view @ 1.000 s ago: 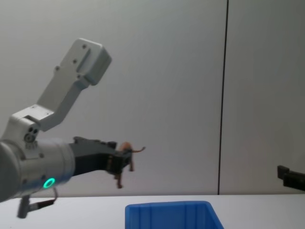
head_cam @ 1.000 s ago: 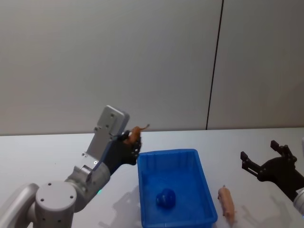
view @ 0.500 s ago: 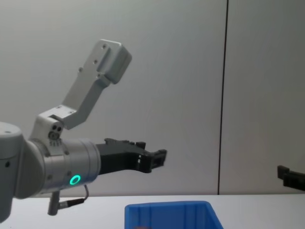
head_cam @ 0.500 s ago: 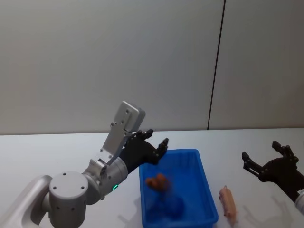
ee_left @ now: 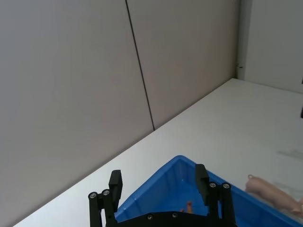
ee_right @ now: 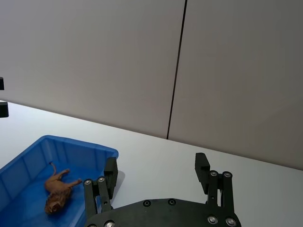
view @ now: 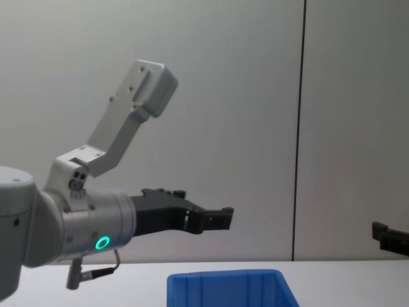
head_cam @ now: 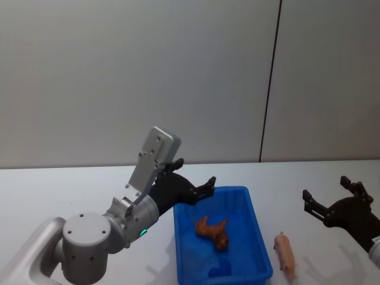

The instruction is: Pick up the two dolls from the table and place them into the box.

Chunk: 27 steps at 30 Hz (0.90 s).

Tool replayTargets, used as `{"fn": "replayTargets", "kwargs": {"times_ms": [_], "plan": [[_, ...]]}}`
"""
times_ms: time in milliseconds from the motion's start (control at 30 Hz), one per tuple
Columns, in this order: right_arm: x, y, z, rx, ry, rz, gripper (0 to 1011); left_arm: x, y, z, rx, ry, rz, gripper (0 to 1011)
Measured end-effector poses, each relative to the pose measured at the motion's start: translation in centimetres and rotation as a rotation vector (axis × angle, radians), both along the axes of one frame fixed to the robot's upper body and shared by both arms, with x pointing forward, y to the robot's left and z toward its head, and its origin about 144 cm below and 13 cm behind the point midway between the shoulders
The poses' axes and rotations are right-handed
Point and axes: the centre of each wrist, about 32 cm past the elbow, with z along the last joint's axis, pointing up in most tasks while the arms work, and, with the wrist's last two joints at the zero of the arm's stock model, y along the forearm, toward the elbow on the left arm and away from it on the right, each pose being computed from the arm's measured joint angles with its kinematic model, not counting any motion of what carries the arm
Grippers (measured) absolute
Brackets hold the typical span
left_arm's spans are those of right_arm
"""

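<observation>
A brown animal doll lies on the floor of the blue box; it also shows in the right wrist view as the brown doll inside the box. My left gripper hangs open and empty above the box's back left corner, as the chest view's left gripper over the box rim confirms. A pink doll lies on the white table just right of the box. My right gripper is open, farther right and behind the pink doll.
Grey wall panels with a dark vertical seam stand behind the table. In the left wrist view the left gripper looks across the box to the pink doll. Bare tabletop stretches left of the box.
My left gripper swung right over the box and opened. The brown doll dropped from it and now lies inside the box. The right arm has hardly moved.
</observation>
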Motion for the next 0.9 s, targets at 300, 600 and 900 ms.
{"fn": "replayTargets", "kwargs": {"times_ms": [300, 600, 900], "plan": [[0.0, 0.0, 0.0, 0.0, 0.0, 0.0, 1003, -0.8, 1.2, -0.4, 0.03, -0.029, 0.082, 1001], [0.0, 0.0, 0.0, 0.0, 0.0, 0.0, 1004, -1.9, 2.6, -0.8, 0.057, -0.06, 0.16, 1001], [0.0, 0.0, 0.0, 0.0, 0.0, 0.0, 1004, -2.4, 3.2, -1.0, 0.07, -0.075, 0.196, 1001]]}}
